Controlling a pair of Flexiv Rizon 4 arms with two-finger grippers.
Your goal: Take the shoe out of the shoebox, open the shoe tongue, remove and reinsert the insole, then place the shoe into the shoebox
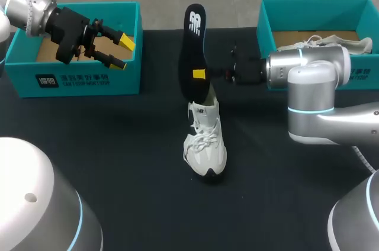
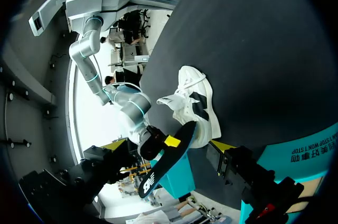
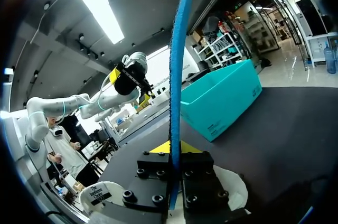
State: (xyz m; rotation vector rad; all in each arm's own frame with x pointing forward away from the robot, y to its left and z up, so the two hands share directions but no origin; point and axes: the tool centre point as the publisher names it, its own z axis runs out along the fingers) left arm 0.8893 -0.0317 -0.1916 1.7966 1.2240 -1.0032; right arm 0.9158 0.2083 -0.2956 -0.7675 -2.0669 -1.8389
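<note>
Presently, the black insole (image 1: 192,50) is held upright, pinched near its lower end by the right gripper (image 1: 200,74). Its lower edge is found just above the collar of the white shoe (image 1: 205,144), which is stood on the black table (image 1: 118,144) between the left shoebox (image 1: 77,79) and the right shoebox (image 1: 308,11). The left gripper (image 1: 121,52) is spread wide with nothing in it. It is positioned over the left shoebox, well apart from the shoe.
</note>
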